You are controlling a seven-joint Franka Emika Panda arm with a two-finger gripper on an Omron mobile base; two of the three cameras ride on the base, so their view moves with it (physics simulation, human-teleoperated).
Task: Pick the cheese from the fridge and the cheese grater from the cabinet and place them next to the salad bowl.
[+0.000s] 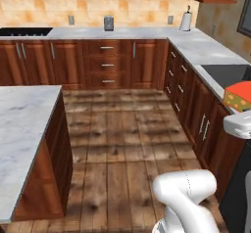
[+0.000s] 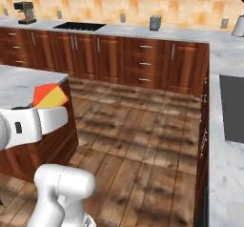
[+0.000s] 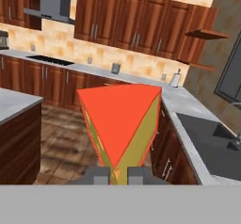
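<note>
Gripping the cheese (image 3: 121, 124) wedge, the gripper (image 3: 119, 175) fingers clamp its narrow lower end

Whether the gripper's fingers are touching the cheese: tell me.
Touching. In the hand view, both fingers press against the cheese's narrow lower end, with no gap on either side.

Even bright rendered light, soft shadows, no glare, slightly low-res.
</note>
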